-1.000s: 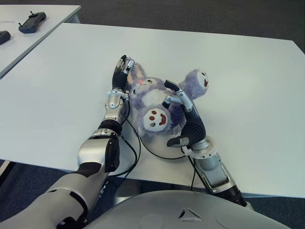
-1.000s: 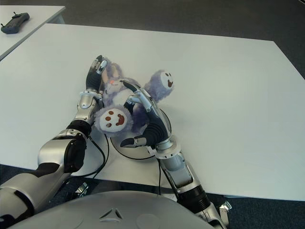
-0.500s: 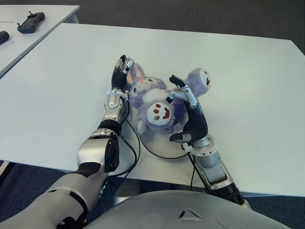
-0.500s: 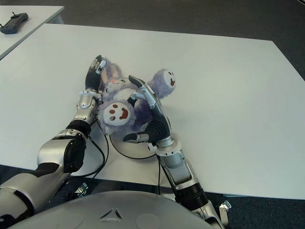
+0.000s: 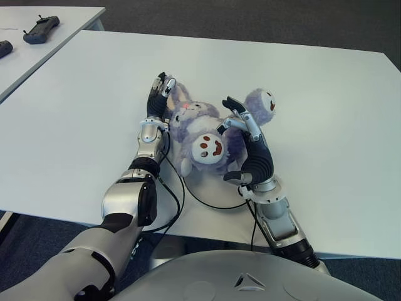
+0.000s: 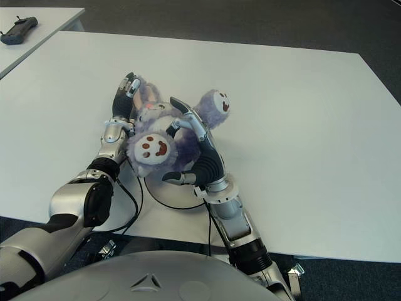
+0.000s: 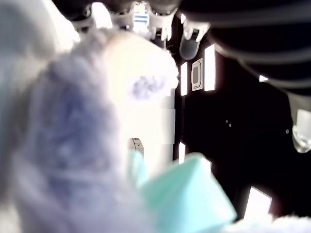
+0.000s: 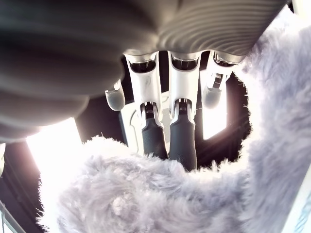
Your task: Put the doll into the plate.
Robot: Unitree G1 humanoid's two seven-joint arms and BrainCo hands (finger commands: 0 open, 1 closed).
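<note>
Doll pressed between both hands

A purple plush doll lies on the white table, held between both hands. The left hand is pressed flat against the doll's left side, fingers extended beside its ear. The right hand lies over the doll's right side, fingers bent across the body, thumb low toward the table edge. One white paw sole with a brown face faces up. Black cables loop beneath. A second table at far left carries a dark controller.
</note>
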